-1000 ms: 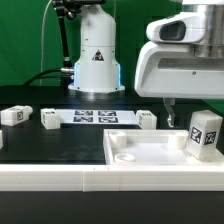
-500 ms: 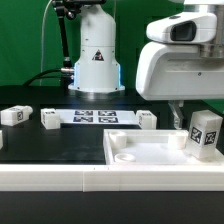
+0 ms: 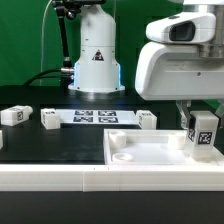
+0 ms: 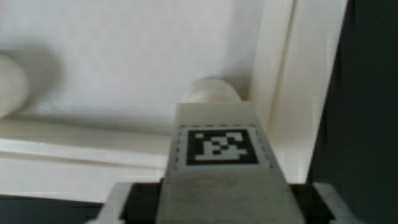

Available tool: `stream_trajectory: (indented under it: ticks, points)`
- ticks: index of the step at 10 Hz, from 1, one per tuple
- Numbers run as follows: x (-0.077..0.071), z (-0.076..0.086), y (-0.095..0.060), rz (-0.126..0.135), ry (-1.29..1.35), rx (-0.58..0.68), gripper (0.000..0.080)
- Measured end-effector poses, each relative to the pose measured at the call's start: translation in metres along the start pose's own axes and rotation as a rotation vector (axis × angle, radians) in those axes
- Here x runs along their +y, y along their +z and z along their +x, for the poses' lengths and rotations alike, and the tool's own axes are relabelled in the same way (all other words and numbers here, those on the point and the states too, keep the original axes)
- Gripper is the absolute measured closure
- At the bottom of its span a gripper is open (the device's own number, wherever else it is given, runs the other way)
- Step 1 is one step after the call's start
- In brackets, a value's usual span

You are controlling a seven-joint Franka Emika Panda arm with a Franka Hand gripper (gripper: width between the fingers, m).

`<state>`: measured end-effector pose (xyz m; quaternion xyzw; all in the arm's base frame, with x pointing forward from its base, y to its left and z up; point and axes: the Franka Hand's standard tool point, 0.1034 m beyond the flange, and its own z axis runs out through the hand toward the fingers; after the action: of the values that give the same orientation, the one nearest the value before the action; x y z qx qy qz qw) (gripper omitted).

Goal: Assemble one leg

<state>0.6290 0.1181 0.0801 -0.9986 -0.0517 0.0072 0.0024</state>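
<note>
A white leg [image 3: 203, 131] with a black-and-white tag stands upright over the near right corner of the white tabletop [image 3: 150, 150] in the exterior view. My gripper [image 3: 200, 112] is shut on the leg from above. In the wrist view the leg [image 4: 222, 150] fills the space between my fingers [image 4: 134, 203], its far end over a corner socket [image 4: 215, 90] of the tabletop [image 4: 107, 80]. Whether the leg touches the socket is hidden.
Three more white legs lie on the black table: one [image 3: 13, 116] at the exterior view's left, one [image 3: 49, 119] beside it, one [image 3: 147, 120] behind the tabletop. The marker board [image 3: 95, 117] lies in front of the robot base [image 3: 96, 60].
My gripper has closed on the leg, and it still sits over the tabletop's corner. The other legs have not moved.
</note>
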Motion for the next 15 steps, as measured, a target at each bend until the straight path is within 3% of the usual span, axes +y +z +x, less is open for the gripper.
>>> stream_trajectory:
  ticks: [8,13,14,15]
  points:
    - [-0.0027,-0.0013,0.0014,-0.004,0.911,0.017,0.0508]
    - [-0.0033,-0.0015,0.0017,0.007,1.198,0.012,0.0508]
    - [-0.0033,-0.0015,0.0017,0.006,1.151,0.013,0.0309]
    - [-0.0025,-0.0014,0.0017,0.006,1.106,0.013,0.0202]
